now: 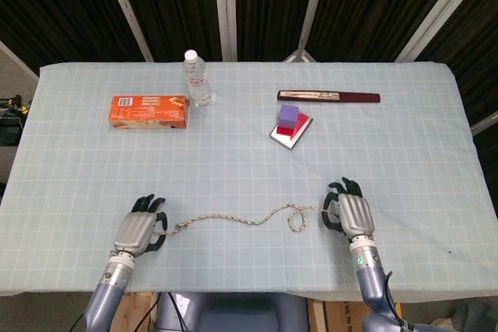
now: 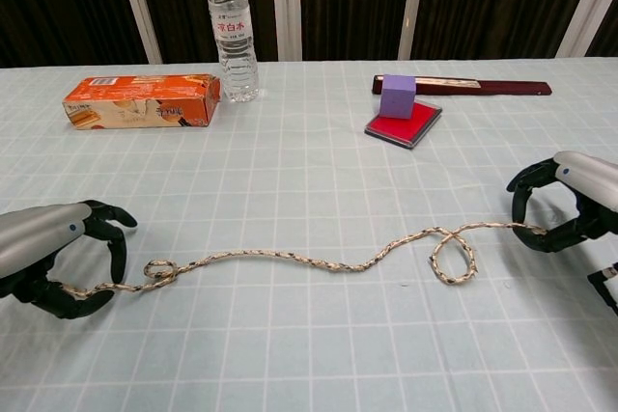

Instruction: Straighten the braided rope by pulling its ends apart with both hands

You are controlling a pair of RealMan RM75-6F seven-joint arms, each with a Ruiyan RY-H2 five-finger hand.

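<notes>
The braided rope [image 1: 233,218] [image 2: 290,259] lies wavy across the near part of the table, with a small loop near its left end [image 2: 159,269] and a bigger loop near its right end [image 2: 454,260]. My left hand [image 1: 140,230] [image 2: 46,256] arches over the left end; the rope tip lies against the thumb, and the fingers are curved above it with a gap. My right hand [image 1: 351,214] [image 2: 572,207] straddles the right end the same way, thumb at the tip, fingers apart from it. Neither hand plainly pinches the rope.
At the back of the table stand an orange box [image 1: 149,111], a water bottle [image 1: 197,77], a purple block on a red pad [image 1: 289,122] and a long dark case [image 1: 328,97]. The near table edge [image 1: 249,291] runs just behind both wrists.
</notes>
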